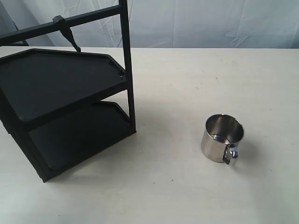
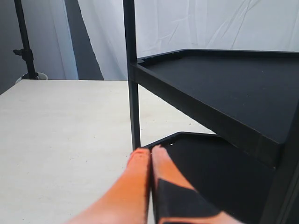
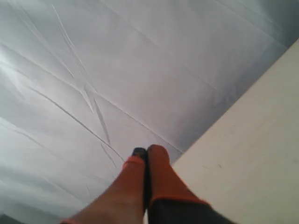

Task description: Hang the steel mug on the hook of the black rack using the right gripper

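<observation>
The steel mug (image 1: 222, 138) stands upright on the pale table, right of centre, its looped handle facing the front. The black rack (image 1: 65, 105) fills the left of the exterior view, and its hook (image 1: 70, 35) hangs from the top crossbar. Neither arm shows in the exterior view. My right gripper (image 3: 145, 154) is shut with nothing between its orange fingers; it faces a white backdrop and the table's edge, with mug and rack out of its view. My left gripper (image 2: 149, 151) is shut and empty, close to the rack's post (image 2: 133, 93) and lower tray (image 2: 210, 163).
A creased white curtain (image 1: 210, 21) hangs behind the table (image 1: 187, 84). A dark stand (image 2: 25, 42) rises beyond the table in the left wrist view. The rack's upper tray (image 2: 224, 88) juts over the left gripper's side.
</observation>
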`<act>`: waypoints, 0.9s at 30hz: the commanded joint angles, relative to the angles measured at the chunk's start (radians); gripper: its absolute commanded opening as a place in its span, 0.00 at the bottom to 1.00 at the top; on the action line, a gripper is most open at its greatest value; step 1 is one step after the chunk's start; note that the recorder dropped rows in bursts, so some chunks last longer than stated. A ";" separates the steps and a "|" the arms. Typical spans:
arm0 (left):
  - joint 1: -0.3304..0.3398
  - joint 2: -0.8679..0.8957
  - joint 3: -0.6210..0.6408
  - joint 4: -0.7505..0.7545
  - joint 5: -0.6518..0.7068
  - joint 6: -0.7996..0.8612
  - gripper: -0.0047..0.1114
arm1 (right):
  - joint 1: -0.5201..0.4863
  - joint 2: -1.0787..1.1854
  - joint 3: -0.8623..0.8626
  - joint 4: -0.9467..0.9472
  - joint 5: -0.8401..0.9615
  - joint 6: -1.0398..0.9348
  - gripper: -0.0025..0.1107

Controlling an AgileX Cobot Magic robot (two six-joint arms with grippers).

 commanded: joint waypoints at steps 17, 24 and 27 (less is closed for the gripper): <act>-0.001 -0.005 0.000 0.000 0.001 -0.002 0.05 | -0.001 1.108 -0.897 -0.245 0.722 -0.686 0.05; -0.001 -0.005 0.000 0.000 0.001 -0.002 0.05 | -0.001 1.408 -0.934 0.026 0.759 -0.987 0.49; -0.001 -0.005 0.000 0.000 0.001 -0.002 0.05 | 0.028 1.496 -0.934 0.032 0.758 -0.994 0.50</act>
